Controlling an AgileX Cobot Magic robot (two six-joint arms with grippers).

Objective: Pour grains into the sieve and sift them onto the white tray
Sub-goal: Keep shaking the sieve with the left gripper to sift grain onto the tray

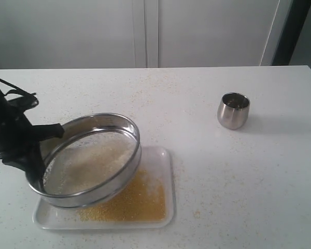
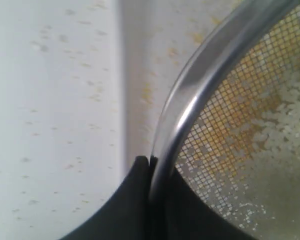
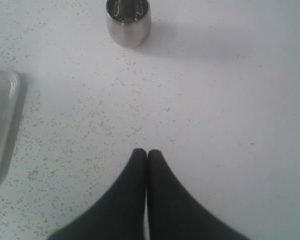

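Observation:
The sieve hangs tilted above the white tray at the front left of the table. My left gripper is shut on the sieve's rim at its left side. Pale whitish grains lie on the mesh. Golden-yellow grains are heaped on the tray under the sieve. My right gripper is out of the exterior view; in its wrist view it is shut with nothing in it, above bare table. The tray's corner shows there.
A small rounded steel cup stands upright at the right of the table, also the cup ahead of my right gripper. Loose grains are scattered over the white tabletop. A white wall runs behind the table.

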